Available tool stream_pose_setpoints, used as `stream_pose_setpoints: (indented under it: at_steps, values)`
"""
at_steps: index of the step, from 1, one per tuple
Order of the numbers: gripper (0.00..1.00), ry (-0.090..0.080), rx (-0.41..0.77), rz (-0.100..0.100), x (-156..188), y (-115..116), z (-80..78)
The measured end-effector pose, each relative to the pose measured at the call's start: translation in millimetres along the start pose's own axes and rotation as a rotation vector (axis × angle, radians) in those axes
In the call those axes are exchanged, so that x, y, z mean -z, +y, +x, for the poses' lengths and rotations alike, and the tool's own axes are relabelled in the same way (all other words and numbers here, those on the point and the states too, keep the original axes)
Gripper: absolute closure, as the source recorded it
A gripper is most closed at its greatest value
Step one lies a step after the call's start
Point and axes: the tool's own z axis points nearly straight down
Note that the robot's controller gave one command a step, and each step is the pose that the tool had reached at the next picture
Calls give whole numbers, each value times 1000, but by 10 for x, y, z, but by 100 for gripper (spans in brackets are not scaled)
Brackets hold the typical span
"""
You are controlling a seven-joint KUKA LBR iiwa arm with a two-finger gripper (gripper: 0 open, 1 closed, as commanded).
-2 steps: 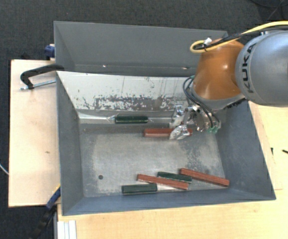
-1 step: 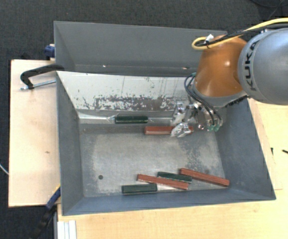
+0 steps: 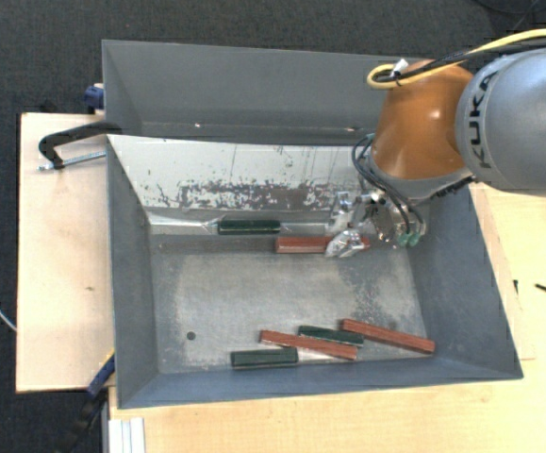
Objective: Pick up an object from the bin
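- the gripper (image 3: 346, 242) sits at the right end of the reddish-brown flat bar (image 3: 299, 244) by the far wall (image 3: 254, 173); open or closed cannot be told.
- it does best to straddle the bar squarely, clear of the wall.

Grey bin (image 3: 131, 281) — red-brown bars (image 3: 301, 244), dark green bars (image 3: 249, 226).

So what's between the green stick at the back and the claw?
A reddish-brown stick lies there, in the camera view, running from near the dark green stick to the claw.
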Motion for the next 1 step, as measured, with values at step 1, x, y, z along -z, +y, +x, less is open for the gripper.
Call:
stream_pose_setpoints:
  at_steps: [1]
  values:
    - [100,-1,0,0,145,1,-3]
